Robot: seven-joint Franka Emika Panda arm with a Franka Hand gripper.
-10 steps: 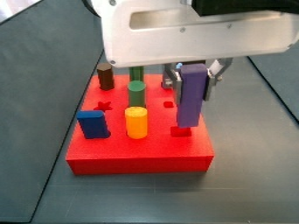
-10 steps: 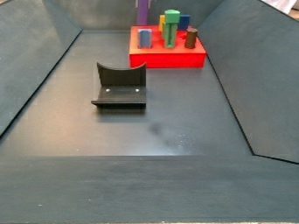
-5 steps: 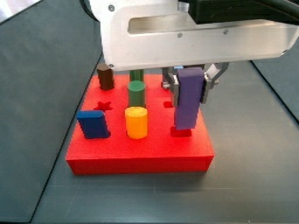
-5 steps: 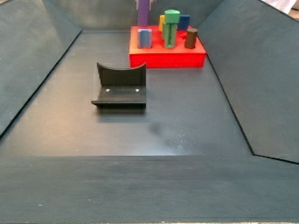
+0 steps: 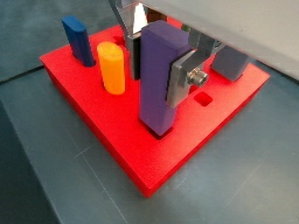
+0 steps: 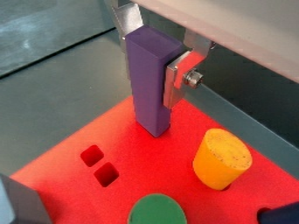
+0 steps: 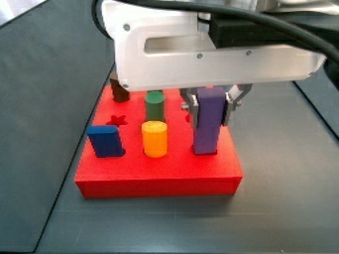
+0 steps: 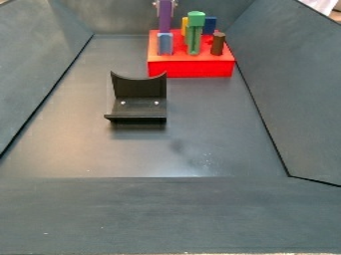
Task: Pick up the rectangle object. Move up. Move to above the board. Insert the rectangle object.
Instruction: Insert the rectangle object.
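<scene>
Above the flat bright-red board (image 7: pixel 159 169) with small cut-out holes, the robot's two-finger gripper (image 5: pixel 162 54) is clamped on the tall, slim purple rectangle object (image 5: pixel 160 79), its flat silver fingers (image 6: pixel 179 77) pressed against opposite sides of the bar near its top. The bar stands upright with its lower end at the board's surface, seemingly entering a hole near one edge in both wrist views. Around it stand an orange cylinder (image 7: pixel 155 139), a short dark-blue block (image 7: pixel 106 141) and a green cylinder (image 7: pixel 155 103), while a dark L-shaped fixture (image 8: pixel 136 98) sits well apart on the grey floor.
</scene>
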